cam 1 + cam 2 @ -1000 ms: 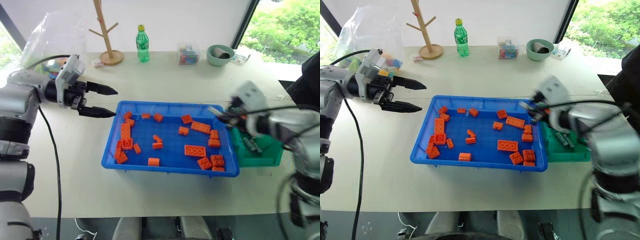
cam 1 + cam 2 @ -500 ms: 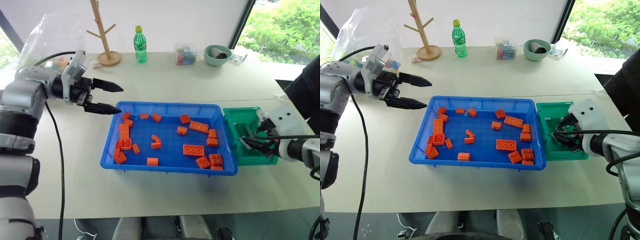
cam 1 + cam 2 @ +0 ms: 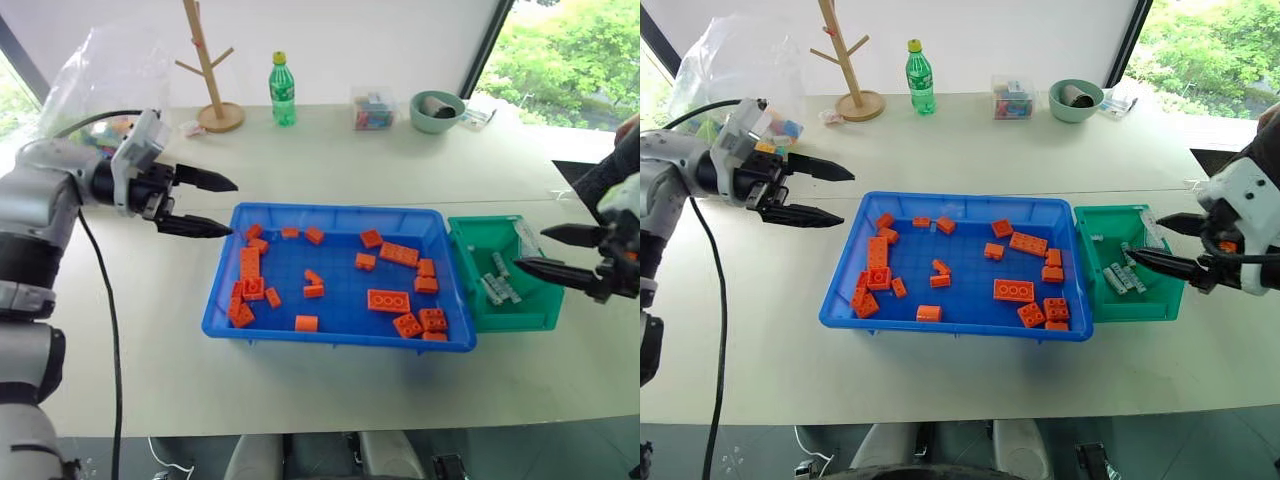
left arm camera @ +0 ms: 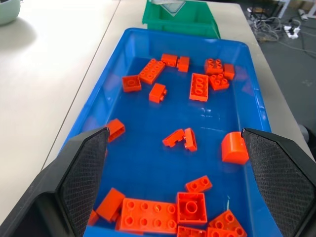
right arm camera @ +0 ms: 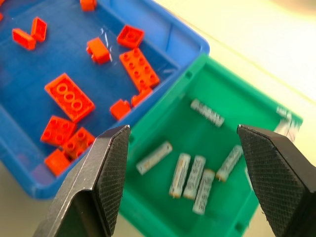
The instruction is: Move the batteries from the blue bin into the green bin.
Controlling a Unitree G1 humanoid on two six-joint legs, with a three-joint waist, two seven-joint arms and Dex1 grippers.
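Landmark: large shallow bright-blue plastic bin (image 3: 340, 345), centred on the pale tabletop (image 3: 330, 150). It holds scattered orange toy bricks (image 3: 388, 300); left wrist view looks along its length and shows bricks alone on the blue floor, detail the head views don't resolve. Small deep teal-green plastic bin (image 3: 535, 315) touches the blue bin's right end. Left gripper (image 3: 205, 203) hovers just off the blue bin's far-left corner, black fingers spread, nothing between them. Right gripper (image 3: 1165, 242) hangs over the green bin's right edge, fingers apart and empty. Silver-grey cylindrical batteries (image 5: 187, 175) lie on the green bin's floor: right wrist view shows six, four side by side, one apart nearer the blue bin, one alone toward the far wall. Head views show only a small grey cluster there.
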